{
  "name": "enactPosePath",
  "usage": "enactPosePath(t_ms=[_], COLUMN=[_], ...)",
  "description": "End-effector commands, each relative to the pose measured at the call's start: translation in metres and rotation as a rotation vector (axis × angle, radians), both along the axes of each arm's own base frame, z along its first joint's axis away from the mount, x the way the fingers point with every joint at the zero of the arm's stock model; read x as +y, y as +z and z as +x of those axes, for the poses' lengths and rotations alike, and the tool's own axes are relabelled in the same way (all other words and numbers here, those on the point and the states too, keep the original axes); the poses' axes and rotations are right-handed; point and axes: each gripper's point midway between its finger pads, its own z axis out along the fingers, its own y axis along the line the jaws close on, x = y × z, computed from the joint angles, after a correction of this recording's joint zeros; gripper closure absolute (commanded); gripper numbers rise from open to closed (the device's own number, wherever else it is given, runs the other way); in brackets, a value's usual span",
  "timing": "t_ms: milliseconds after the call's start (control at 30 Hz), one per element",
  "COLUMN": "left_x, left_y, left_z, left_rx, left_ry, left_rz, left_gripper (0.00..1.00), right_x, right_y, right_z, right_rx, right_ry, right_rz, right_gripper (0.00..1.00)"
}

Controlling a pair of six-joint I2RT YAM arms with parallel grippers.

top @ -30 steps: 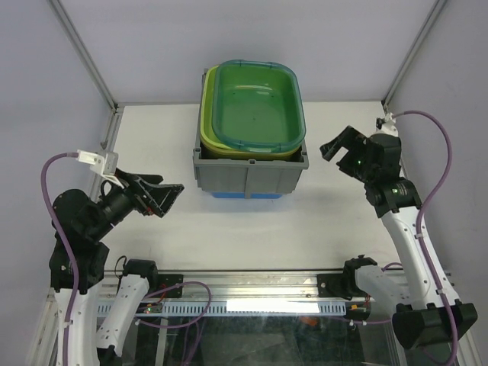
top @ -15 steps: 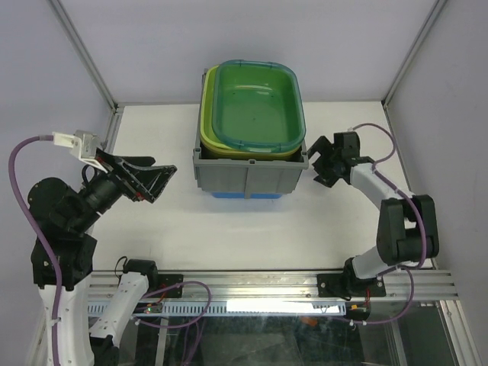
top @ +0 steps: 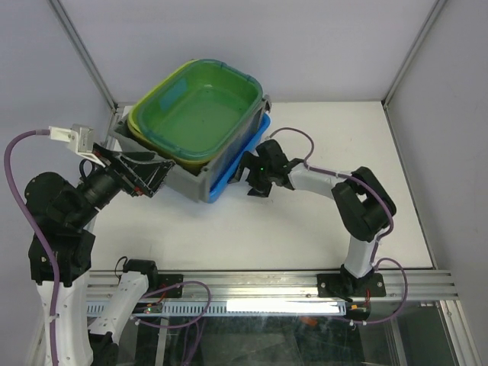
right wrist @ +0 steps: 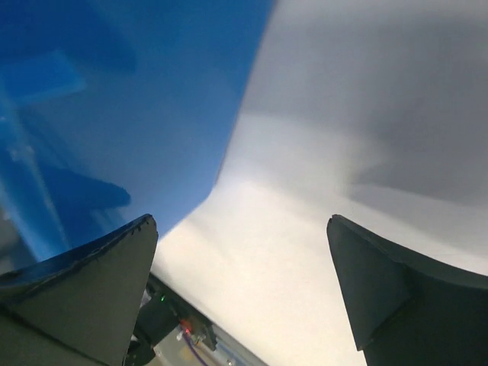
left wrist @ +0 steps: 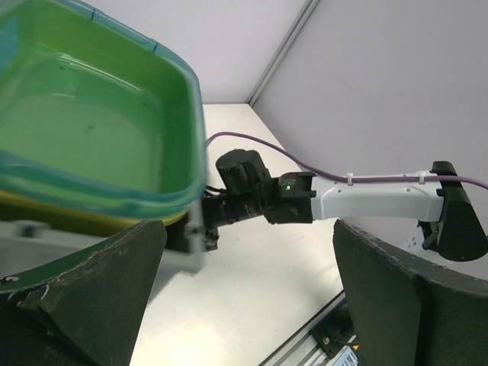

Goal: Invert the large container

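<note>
Flanking the tilted large container [top: 188, 183], your left gripper [top: 155, 174] sits at its near-left wall and your right gripper [top: 249, 174] low at its right edge, both spread wide, empty.

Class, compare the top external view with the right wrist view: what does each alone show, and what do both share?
Only the top external shows the large container, tilted, with the green tub nested inside, and the left gripper beside it. Only the right wrist looks between the jaws of the right gripper: wide apart, nothing held. Both show the blue tub and the white table.
</note>
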Motion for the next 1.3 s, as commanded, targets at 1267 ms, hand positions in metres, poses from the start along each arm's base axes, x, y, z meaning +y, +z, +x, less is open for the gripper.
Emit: enactPosePath(t_ms=[1267], left_x=[-0.042], left_y=[-0.035], left_z=[0.179], left_rx=[0.043], left_ry=[0.148], left_rz=[0.630], left_gripper=[0.01], right_x=[-0.165], right_y=[0.119], right_z=[-0.041], right_rx=[-0.384], right_ry=[-0.288], right_rz=[-0.318], right_gripper=[0.02])
